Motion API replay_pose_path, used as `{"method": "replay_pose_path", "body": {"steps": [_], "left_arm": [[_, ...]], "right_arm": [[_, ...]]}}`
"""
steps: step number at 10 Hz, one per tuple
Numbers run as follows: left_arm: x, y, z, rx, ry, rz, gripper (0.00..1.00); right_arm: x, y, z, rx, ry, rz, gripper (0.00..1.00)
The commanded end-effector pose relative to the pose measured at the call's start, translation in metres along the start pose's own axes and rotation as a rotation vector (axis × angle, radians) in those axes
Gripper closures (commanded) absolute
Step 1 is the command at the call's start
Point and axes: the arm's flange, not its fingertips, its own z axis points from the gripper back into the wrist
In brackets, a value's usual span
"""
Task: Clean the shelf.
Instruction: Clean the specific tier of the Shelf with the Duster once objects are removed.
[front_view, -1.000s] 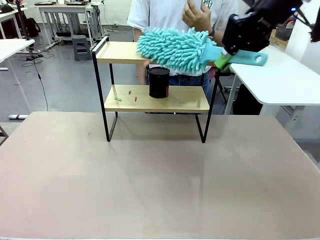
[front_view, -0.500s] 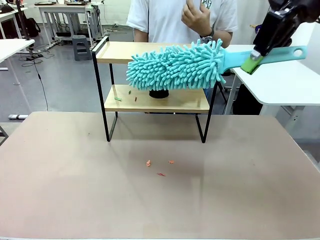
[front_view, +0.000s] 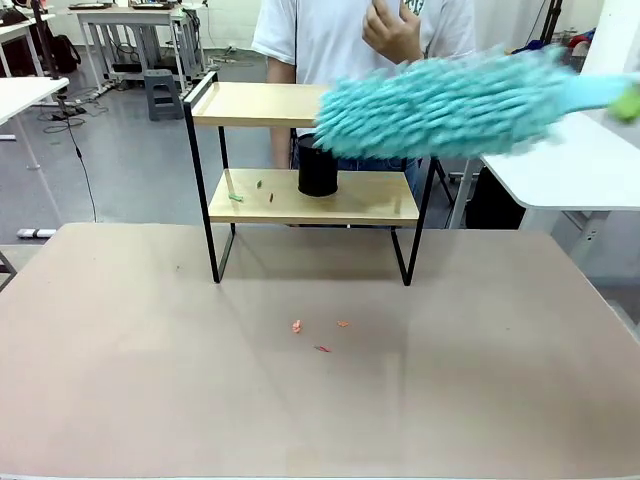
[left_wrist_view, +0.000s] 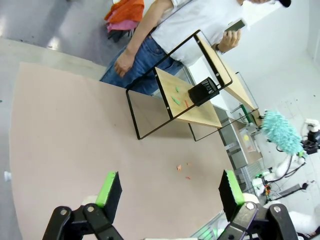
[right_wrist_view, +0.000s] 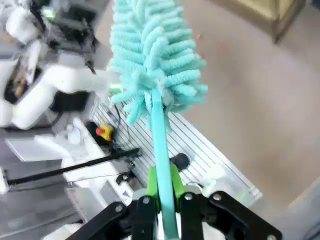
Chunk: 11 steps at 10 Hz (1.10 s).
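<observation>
The shelf (front_view: 300, 105) stands at the table's far side, two wooden boards in a black frame; in the left wrist view the shelf (left_wrist_view: 197, 112) sits tilted. A black cup (front_view: 318, 165) and small scraps (front_view: 235, 197) lie on the lower board. A fluffy teal duster (front_view: 450, 100), blurred by motion, hangs in the air over the shelf's right end. My right gripper (right_wrist_view: 164, 200) is shut on the duster's thin teal handle (right_wrist_view: 160, 135). Above the near table, my left gripper (left_wrist_view: 170, 190) stands open with nothing between its green pads.
Small orange scraps (front_view: 320, 335) lie on the brown table (front_view: 150, 380) in front of the shelf. A person (front_view: 360, 30) stands behind the shelf with one hand (front_view: 392, 30) raised. A white table (front_view: 570, 160) is at the right.
The duster swept off the top board, dipped in front of the shelf, then swung up and to the right. Orange scraps now lie on the table. The left gripper stays open.
</observation>
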Motion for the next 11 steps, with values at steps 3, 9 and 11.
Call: {"method": "replay_pose_path", "body": {"steps": [3, 9, 11], "left_arm": [[0.000, 0.000, -0.003, -0.012, -0.015, -0.019, 0.00], [0.000, 0.000, -0.003, -0.012, -0.015, -0.019, 0.00], [0.000, 0.000, -0.003, -0.012, -0.015, -0.019, 0.00]], "right_arm": [[-0.128, -0.111, 0.011, 0.137, -0.247, -0.571, 0.88], [-0.146, -0.094, 0.042, 0.090, -0.182, -0.404, 0.88], [-0.146, -0.094, 0.042, 0.090, -0.182, -0.404, 0.88]]}}
